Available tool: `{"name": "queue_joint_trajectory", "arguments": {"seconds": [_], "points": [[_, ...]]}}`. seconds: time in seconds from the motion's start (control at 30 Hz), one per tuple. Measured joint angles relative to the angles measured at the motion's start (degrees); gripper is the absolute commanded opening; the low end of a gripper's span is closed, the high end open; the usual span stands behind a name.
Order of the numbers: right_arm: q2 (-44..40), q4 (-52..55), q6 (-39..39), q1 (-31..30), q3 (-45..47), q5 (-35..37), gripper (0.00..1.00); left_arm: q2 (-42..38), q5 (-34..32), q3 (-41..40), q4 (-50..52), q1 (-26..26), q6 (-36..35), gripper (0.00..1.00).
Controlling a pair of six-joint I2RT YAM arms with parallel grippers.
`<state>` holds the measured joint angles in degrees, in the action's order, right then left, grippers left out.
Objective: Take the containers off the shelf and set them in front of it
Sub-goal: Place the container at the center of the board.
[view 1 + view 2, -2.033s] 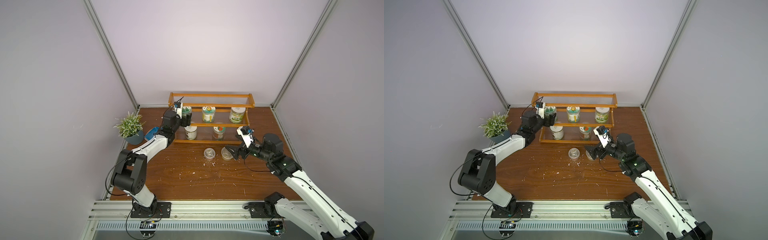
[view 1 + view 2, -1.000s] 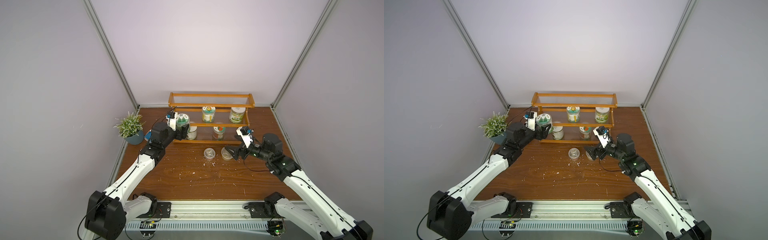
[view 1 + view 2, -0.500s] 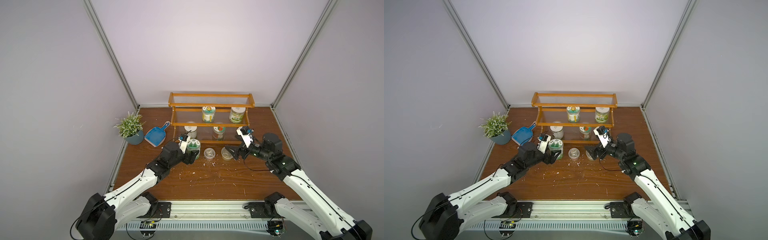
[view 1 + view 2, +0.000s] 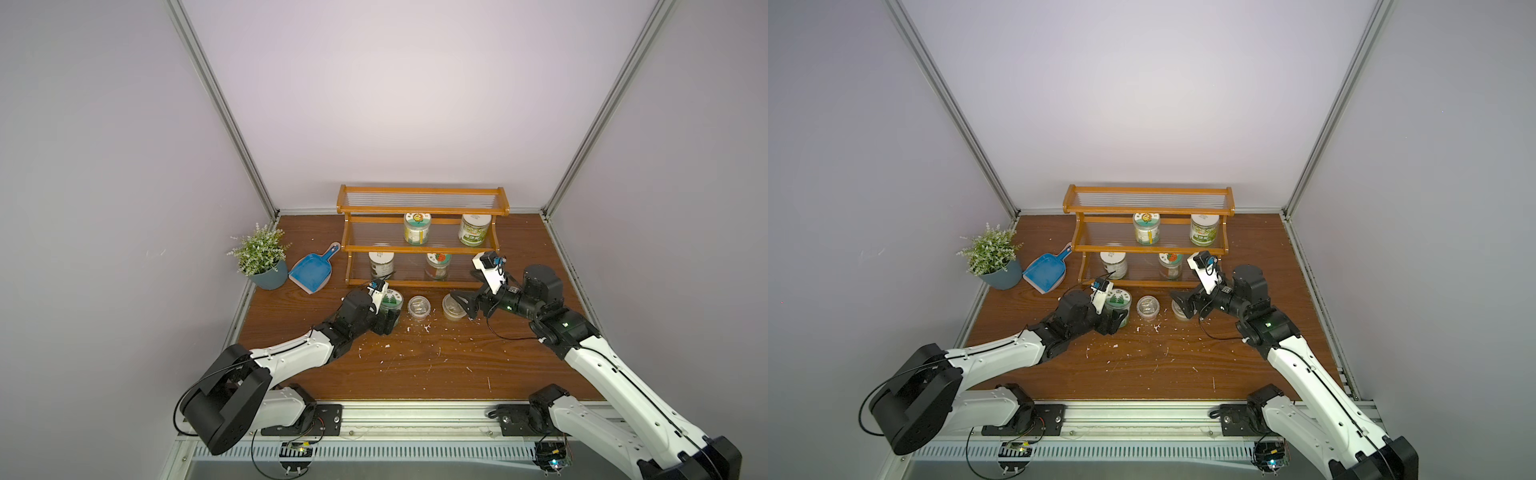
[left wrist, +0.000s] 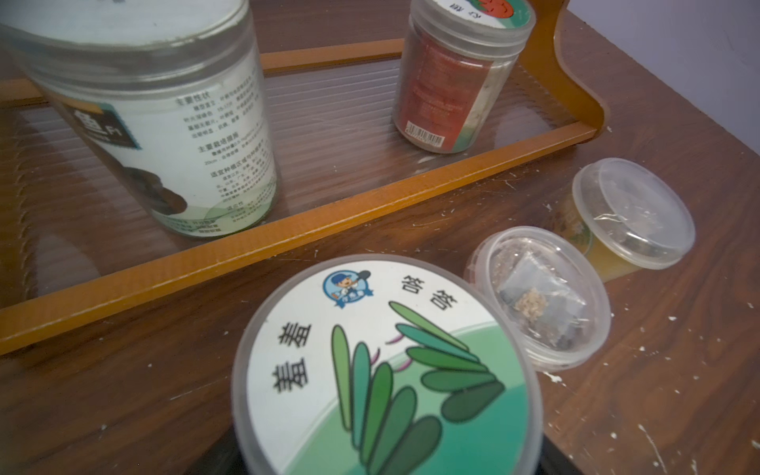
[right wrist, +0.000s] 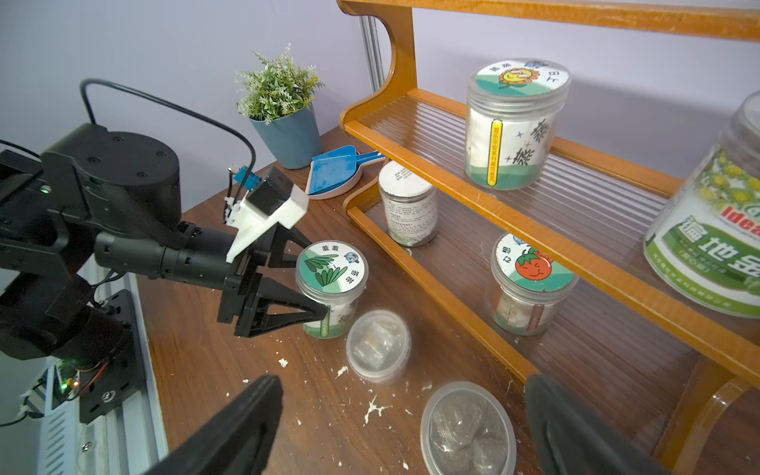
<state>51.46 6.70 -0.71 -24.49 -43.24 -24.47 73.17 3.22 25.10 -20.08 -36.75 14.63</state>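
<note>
The left pincer (image 6: 313,276) is clamped on a green-lidded jar (image 5: 386,370) standing upright on the tabletop (image 4: 415,365), just before the shelf (image 4: 422,248). The right pincer (image 6: 403,382) gapes wide and empty, well above the table. White crumbs (image 6: 372,407) litter the brown wood; pale lilac walls (image 4: 395,104) enclose it.

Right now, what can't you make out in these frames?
- Left wrist view: the green-lidded jar fills the foreground and hides the left gripper clamping it.
- Left wrist view: the white-lidded jar has its top cut off by the frame edge, and its print is blurred.
- Right wrist view: the green-label jar is cut off by the frame edge.
- Both top views: jar labels are too small to read.
</note>
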Motion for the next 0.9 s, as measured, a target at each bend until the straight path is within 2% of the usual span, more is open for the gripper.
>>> {"name": "queue_joint_trajectory", "arguments": {"seconds": [0.33,0.53,0.9], "points": [[0.90,0.00,-0.02,0.33,0.00,-0.07,0.99,0.90,-4.61,0.00,-1.03,0.00,-1.05,0.87],[1.31,-0.02,-0.04,0.68,0.00,-0.09,0.99,0.87,-4.96,-0.09,-0.94,0.00,-0.81,0.93],[1.60,-0.35,-0.04,1.01,0.00,-0.35,0.99,-1.88,-5.92,-1.44,0.42,0.00,0.83,0.95]]}}
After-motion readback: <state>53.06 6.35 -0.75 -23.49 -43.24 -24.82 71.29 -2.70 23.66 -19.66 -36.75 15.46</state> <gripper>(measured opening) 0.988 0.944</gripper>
